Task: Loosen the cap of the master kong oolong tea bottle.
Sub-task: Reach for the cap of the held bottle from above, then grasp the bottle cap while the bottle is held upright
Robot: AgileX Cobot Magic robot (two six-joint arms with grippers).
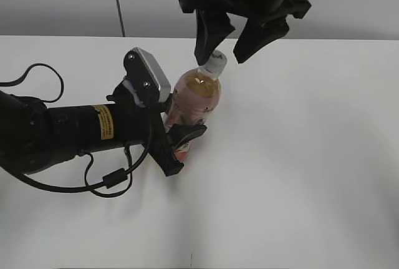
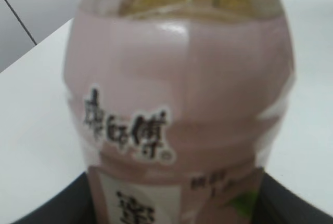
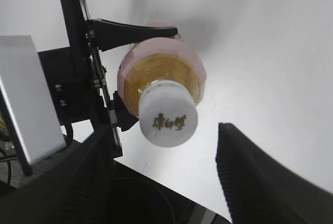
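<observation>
Nearest, on the left: left gripper (image 1: 177, 141) clamped on the bottle (image 1: 194, 100), tilted mid-table (image 1: 299, 175). Rightward, above: right gripper (image 1: 223, 43) spread wide, fingers either side of the white cap (image 1: 214, 63), not touching. Best lowered centred, closed squarely, then twisted. No clutter nearby; only the left arm's cable (image 1: 93, 181).

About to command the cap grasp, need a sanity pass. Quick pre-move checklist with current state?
1. Left claw clamped on the bottle: ok, fingers on both sides of the body.
2. Bottle upright: no, held tilted in the left claw.
3. Cap on the neck: ok.
4. Right claw open: ok, fingers spread apart.
5. Right claw straddling the cap: ok, one finger each side, not touching.
6. Left grip firmness: cannot tell.
</observation>
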